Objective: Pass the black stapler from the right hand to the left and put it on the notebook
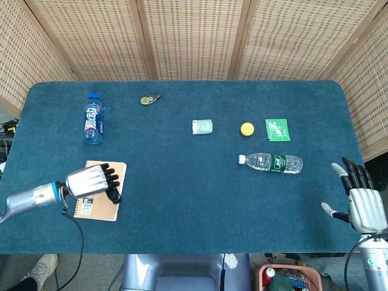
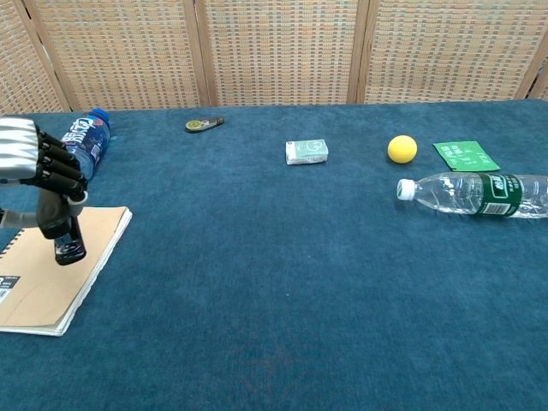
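Blue table point(image 1: 182, 200), wicker screens behind. The stapler point(image 2: 67, 242) is gripped in the closed fingers of the left hand point(image 1: 91, 182), held upright above the notebook point(image 1: 100, 209) near its right edge. The right hand point(image 1: 362, 206) is empty, fingers spread, at the table's right edge. Handover judged done; only set-down and release are left.

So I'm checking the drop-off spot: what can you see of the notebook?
The notebook lies flat near the table's front left corner, with a plain tan cover that looks like card, a small dark label at its near end and spiral binding along its left edge. The left hand hangs over it, gripping the black stapler; contact with the cover can't be judged.
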You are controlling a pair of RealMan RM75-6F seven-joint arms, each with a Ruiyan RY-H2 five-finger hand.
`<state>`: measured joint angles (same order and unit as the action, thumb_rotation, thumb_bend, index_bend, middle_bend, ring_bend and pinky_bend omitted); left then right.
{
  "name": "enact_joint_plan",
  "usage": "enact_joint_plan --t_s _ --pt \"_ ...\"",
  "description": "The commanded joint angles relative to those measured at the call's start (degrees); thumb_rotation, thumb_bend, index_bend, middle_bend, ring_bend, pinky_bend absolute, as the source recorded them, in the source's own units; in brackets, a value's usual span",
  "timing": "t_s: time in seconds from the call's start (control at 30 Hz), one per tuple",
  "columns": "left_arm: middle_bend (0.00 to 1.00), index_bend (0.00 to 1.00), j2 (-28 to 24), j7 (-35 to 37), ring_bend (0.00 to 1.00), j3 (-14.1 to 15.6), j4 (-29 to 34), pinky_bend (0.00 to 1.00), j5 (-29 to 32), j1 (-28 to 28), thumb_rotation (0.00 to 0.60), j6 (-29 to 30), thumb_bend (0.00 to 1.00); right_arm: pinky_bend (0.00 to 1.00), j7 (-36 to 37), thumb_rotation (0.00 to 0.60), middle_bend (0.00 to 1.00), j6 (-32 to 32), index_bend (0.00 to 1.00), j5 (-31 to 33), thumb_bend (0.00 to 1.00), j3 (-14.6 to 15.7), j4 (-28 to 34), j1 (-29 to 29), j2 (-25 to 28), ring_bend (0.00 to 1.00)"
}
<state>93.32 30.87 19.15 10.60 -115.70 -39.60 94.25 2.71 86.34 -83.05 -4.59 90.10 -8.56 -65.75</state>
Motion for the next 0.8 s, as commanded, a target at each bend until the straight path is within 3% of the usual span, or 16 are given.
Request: enact_joint_plan --t_s 0.03,0.63,0.7,0.8 --pt "0.61 0.79 0.74 1.49 0.46 0.38 -1.33 0.53 0.69 1.45 0.600 -1.33 0.47 0.00 -0.71 0.600 0.00 -0.23 0.00 0.02 0.00 0.06 0.22 0.07 -0.35 0.00" --pt "0.58 0.77 2.82 3.37 0.46 1.55 -4.86 0.52 2.12 3.04 0.600 -7.74 0.47 0.00 -2.55 0.600 0.00 -1.32 0.00 1.08 0.00 -0.99 -0.07 0.25 -1.06 0.00" --pt "0.56 0.70 2.86 3.44 0.46 1.72 -4.92 0.51 2.18 3.27 0.600 -8.20 0.47 0.00 -2.55 0.600 0.00 -1.32 0.00 1.07 0.00 -1.07 0.05 0.32 -1.01 0.00" --pt "0.47 0.47 3.06 3.35 0.46 1.97 -4.97 0.46 2.24 3.52 0.600 -8.71 0.40 0.00 -2.68 0.600 0.00 -1.21 0.00 0.90 0.00 -1.11 0.21 0.43 -1.00 0.00"
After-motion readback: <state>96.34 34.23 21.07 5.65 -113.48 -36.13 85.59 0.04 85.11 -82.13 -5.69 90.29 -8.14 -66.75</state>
